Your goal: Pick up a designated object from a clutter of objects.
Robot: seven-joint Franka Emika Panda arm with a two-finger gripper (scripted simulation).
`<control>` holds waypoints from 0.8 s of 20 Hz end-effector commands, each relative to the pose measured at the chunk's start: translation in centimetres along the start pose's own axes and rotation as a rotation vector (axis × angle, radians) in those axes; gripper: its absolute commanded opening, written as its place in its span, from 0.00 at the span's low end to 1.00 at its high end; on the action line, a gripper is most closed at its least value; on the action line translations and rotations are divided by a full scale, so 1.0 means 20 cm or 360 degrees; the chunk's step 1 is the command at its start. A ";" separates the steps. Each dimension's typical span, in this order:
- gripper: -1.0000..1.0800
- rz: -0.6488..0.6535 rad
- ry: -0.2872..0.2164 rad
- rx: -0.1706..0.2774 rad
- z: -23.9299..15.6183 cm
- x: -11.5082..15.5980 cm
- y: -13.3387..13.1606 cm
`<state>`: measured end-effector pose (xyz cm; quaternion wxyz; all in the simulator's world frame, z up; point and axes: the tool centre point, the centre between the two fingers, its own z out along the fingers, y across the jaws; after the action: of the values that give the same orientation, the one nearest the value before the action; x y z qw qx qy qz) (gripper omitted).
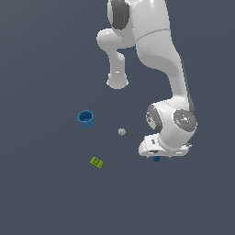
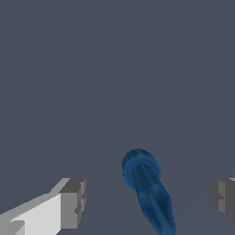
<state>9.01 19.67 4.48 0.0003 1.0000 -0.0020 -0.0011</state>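
The dark blue piece point(image 2: 148, 190) lies on the grey floor between my two fingers in the wrist view: a knobbed head with a longer shaft. In the exterior view only a small dark blue bit of it point(image 1: 156, 159) shows under my hand. My gripper point(image 2: 149, 197) is open, its fingertips point(image 2: 73, 202) well apart on either side of the piece, not touching it. In the exterior view the fingers are hidden under the white hand point(image 1: 160, 147).
A light blue cup point(image 1: 86, 118) stands toward the exterior view's left. A grey-white ball point(image 1: 121, 132) lies between the cup and my hand. A lime green block point(image 1: 97, 162) lies nearer the front. The arm's base point(image 1: 117, 81) is at the back.
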 end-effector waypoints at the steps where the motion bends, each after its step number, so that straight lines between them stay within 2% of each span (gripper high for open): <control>1: 0.96 0.0000 0.0003 0.0001 0.01 0.01 0.00; 2: 0.96 0.0001 0.0004 0.0001 0.01 0.01 0.00; 3: 0.00 0.0001 0.0004 0.0001 0.01 0.01 0.00; 16: 0.00 0.0001 0.0004 0.0001 0.00 0.01 0.00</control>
<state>9.11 19.68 4.34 0.0001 1.0000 -0.0023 -0.0004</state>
